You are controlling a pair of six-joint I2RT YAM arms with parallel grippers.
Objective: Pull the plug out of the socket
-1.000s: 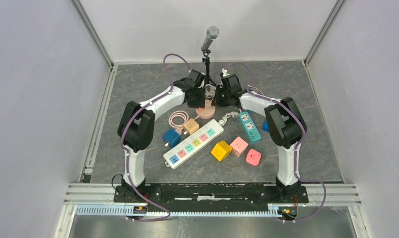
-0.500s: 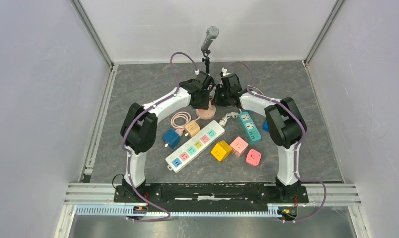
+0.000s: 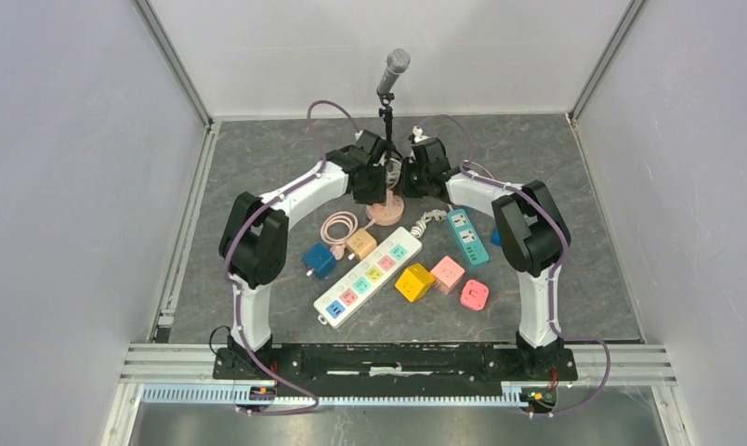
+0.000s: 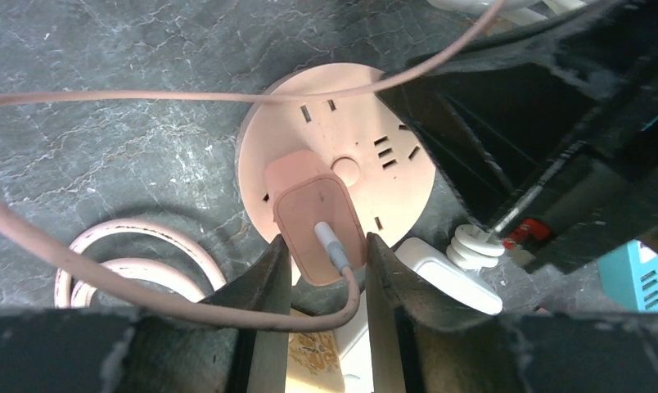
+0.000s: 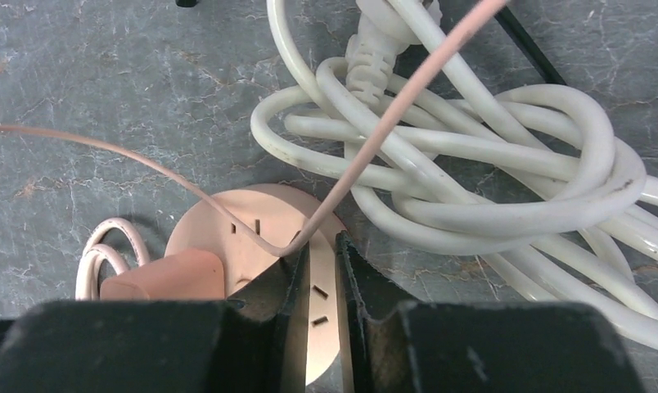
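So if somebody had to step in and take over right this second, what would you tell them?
Left gripper: appears clamped on both sides of the pink plug.
Right gripper: fingers nearly together, tips over the round pink socket; I cannot tell whether it is pressing down.
Done: the plug is reached and apparently gripped.
Left: the plug is not yet out of the socket. Pull it out, probably with the right gripper steadying the socket.
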